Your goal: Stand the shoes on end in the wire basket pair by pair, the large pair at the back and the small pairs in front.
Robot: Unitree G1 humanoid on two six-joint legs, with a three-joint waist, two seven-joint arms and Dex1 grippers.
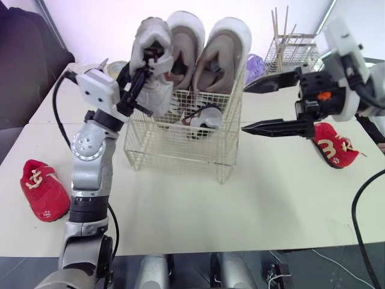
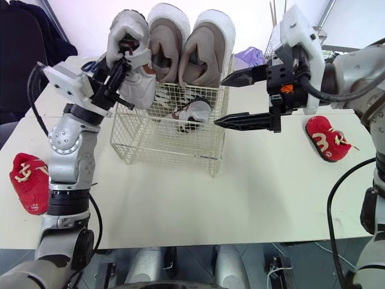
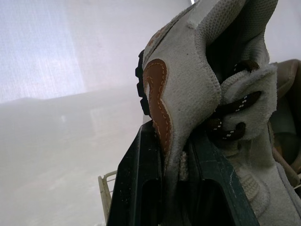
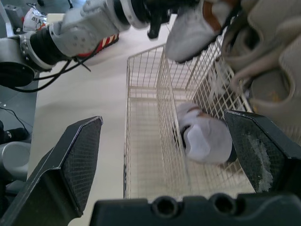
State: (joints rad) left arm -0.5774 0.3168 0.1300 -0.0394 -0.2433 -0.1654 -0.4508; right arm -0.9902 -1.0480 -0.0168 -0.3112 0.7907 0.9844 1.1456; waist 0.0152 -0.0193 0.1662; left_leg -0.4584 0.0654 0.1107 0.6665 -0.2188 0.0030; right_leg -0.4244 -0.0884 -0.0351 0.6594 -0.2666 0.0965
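Red fabric with cream laces: one red shoe (image 1: pixel 43 189) lies on the white table (image 1: pixel 180 211) at my left. The second red shoe (image 1: pixel 334 147), with a cream mark like an m, lies at my right. My right gripper (image 1: pixel 245 108) stands wide open beside the wire basket (image 1: pixel 174 153). Inside it lies a small grey shoe (image 1: pixel 204 119). My left gripper (image 1: pixel 138 87) pinches a grey suede shoe (image 1: pixel 153 54) with a brown patch, at the basket's left rim. Behind, a large beige pair (image 1: pixel 207 51) stands on end.
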